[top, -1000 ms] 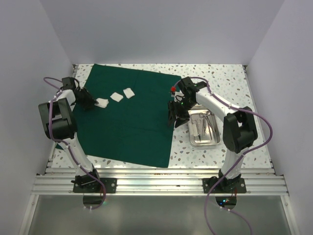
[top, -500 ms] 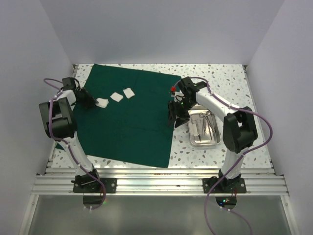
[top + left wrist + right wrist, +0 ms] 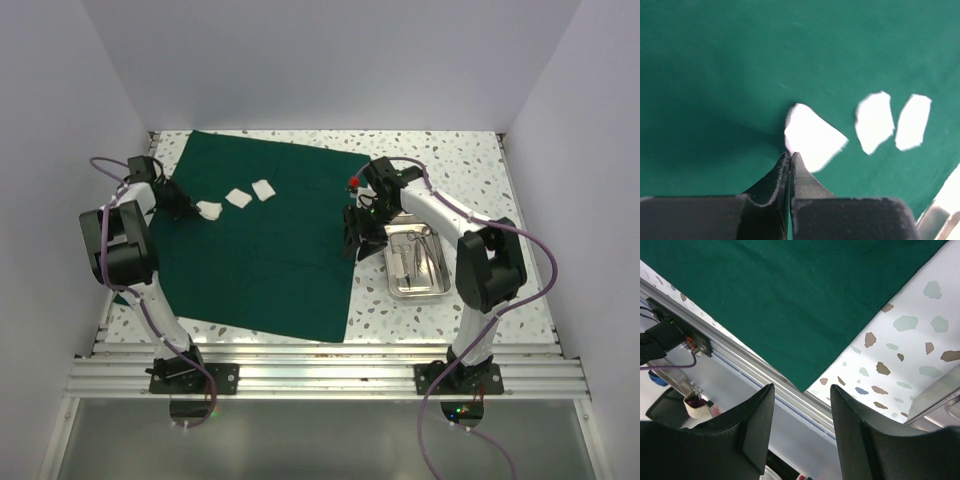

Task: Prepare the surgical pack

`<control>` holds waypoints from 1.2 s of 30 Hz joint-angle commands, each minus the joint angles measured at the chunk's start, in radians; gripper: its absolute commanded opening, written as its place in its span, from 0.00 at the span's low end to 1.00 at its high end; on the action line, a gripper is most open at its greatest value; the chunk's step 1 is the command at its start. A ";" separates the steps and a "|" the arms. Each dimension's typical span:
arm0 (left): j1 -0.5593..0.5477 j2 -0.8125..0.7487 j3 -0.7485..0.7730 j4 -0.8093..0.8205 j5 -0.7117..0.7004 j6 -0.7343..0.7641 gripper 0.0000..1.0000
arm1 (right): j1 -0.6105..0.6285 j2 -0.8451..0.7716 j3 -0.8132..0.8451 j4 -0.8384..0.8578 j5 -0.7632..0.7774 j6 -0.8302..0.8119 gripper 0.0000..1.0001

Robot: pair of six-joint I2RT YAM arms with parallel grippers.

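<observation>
Left wrist view: the left jaws are pressed together, their tips meeting at the near left corner of the first gauze square (image 3: 812, 140). It lies directly ahead of them on the green drape (image 3: 715, 75). Whether a fold of gauze is caught between the tips cannot be told. Beyond it and to the right lie a second gauze square (image 3: 874, 121) and a third gauze square (image 3: 912, 121). They are apart from each other, in a row that runs to the right across the drape.

Right wrist view: the right jaws stand spread with nothing between them, above the drape's edge and the speckled table (image 3: 910, 340).

Top external view: the drape lies open and flat, not yet a bundle. The steel tray (image 3: 420, 286), holding metal instruments (image 3: 412, 250), sits on bare table just off the drape's right edge, beside the right jaws. The left arm is nearer the gauze, the right arm nearer the tray. No brand, label or writing can be read anywhere.
</observation>
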 commanded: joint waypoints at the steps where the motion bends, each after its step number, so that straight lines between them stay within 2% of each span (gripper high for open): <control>1: -0.069 -0.205 -0.005 -0.036 0.029 0.061 0.00 | 0.009 -0.010 0.046 -0.002 -0.038 -0.015 0.53; 3: -0.127 -0.277 -0.058 -0.047 0.042 0.075 0.00 | 0.015 -0.030 0.043 0.015 -0.068 -0.018 0.54; 8: -0.227 -0.578 -0.221 -0.057 0.063 0.052 0.00 | 0.042 -0.077 0.022 0.061 -0.155 -0.042 0.57; 11: -0.287 -0.749 -0.311 -0.070 0.129 0.018 0.00 | 0.049 -0.116 -0.008 0.151 -0.290 -0.033 0.61; 12: -0.313 -0.789 -0.331 -0.074 0.176 0.010 0.00 | 0.052 -0.123 -0.029 0.224 -0.395 -0.029 0.62; 17: -0.419 -1.020 -0.425 -0.140 0.270 -0.049 0.00 | 0.085 -0.224 -0.072 0.395 -0.545 -0.018 0.75; 18: -0.436 -1.047 -0.434 -0.151 0.301 -0.060 0.00 | 0.090 -0.241 -0.109 0.489 -0.566 0.003 0.82; 21: -0.454 -1.152 -0.477 -0.171 0.363 -0.111 0.00 | 0.108 -0.284 -0.181 0.698 -0.649 0.122 0.89; 27: -0.460 -1.320 -0.535 -0.186 0.488 -0.189 0.00 | 0.180 -0.265 -0.164 0.736 -0.694 0.083 0.89; 28: -0.460 -1.330 -0.542 -0.188 0.500 -0.194 0.00 | 0.196 -0.258 -0.161 0.743 -0.701 0.096 0.86; 36: -0.460 -1.388 -0.554 -0.235 0.571 -0.198 0.00 | 0.289 -0.193 -0.107 0.822 -0.683 0.136 0.83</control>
